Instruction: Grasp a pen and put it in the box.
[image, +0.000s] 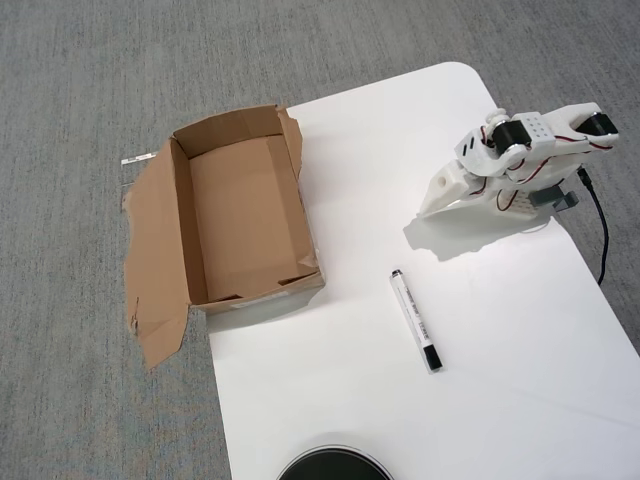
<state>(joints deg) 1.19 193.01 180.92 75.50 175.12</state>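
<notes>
1. The gripper (432, 207) belongs to a white arm folded low at the upper right of the overhead view, its tip pointing down-left toward the bench top. Its fingers lie close together with nothing between them; from this angle I cannot tell whether a small gap remains.
2. The arm (525, 150) shows red wiring and black motor housings, and a black cable (600, 235) runs down from it along the right edge of the bench.
3. The pen (415, 320) lies flat on the white bench (500, 400), below and slightly left of the gripper and well apart from it. Its black cap points to the lower right, its small black end tip to the upper left, with printed text along the barrel.
4. The box (185, 225) sits at the left edge of the bench, well apart from the pen. It is open and empty, with a ragged flap spread out over the grey carpet (80, 100) on its left.
5. A dark round object (333, 466) is cut off at the bottom edge.
</notes>
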